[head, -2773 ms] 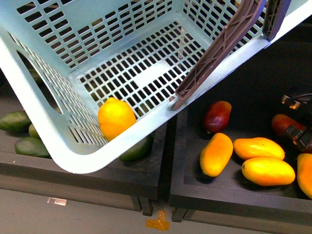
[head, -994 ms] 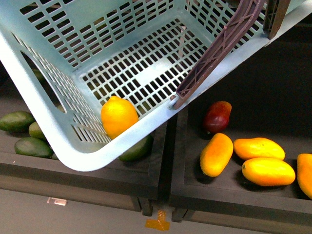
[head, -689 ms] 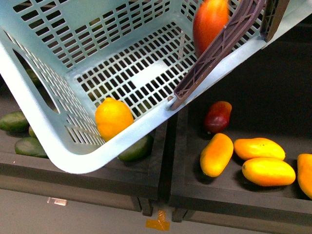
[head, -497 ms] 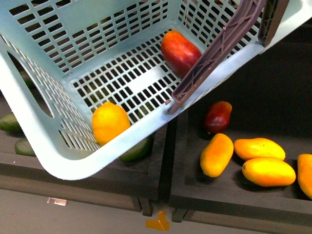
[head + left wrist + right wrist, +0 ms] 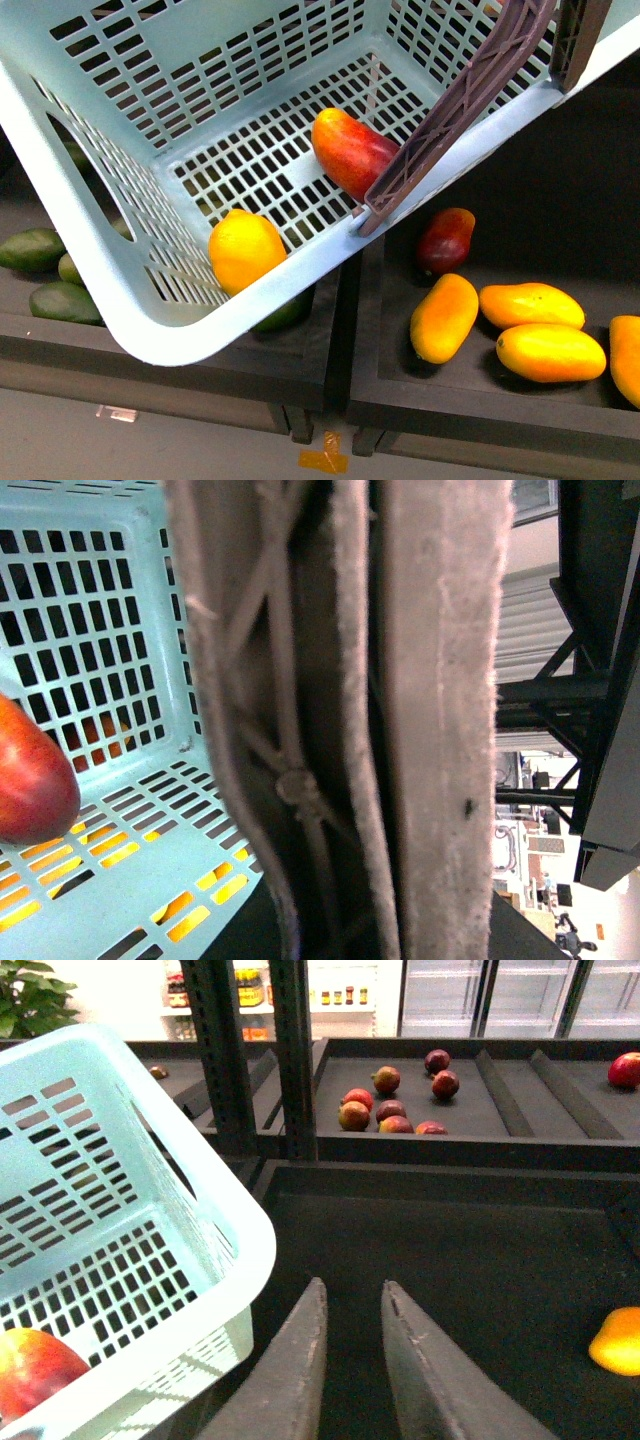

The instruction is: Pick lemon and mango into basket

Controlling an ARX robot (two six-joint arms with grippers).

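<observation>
The teal basket (image 5: 95, 250) hangs tilted over the black bins in the front view. The lemon (image 5: 245, 250) lies in its low near corner. The red mango (image 5: 352, 153) lies on the slotted floor against the near wall, by the brown handle (image 5: 460, 100). In the left wrist view the handle (image 5: 400, 720) fills the frame; my left gripper is shut on it, its fingers hidden. The mango (image 5: 30, 780) shows at that view's edge. My right gripper (image 5: 352, 1295) is open and empty beside the basket's rim (image 5: 215, 1210); the mango (image 5: 35, 1370) shows inside.
Several yellow-orange mangoes (image 5: 545, 350) and a dark red one (image 5: 446, 240) lie in the right black bin (image 5: 480, 410). Avocados lie in the left bin under the basket. A far shelf holds several small fruits (image 5: 390, 1110). A yellow fruit (image 5: 618, 1340) lies in the bin.
The red mango dropped into the basket and rolled down its floor to the near wall. The basket rocked a little and the lemon shifted. My right gripper left the front view.
</observation>
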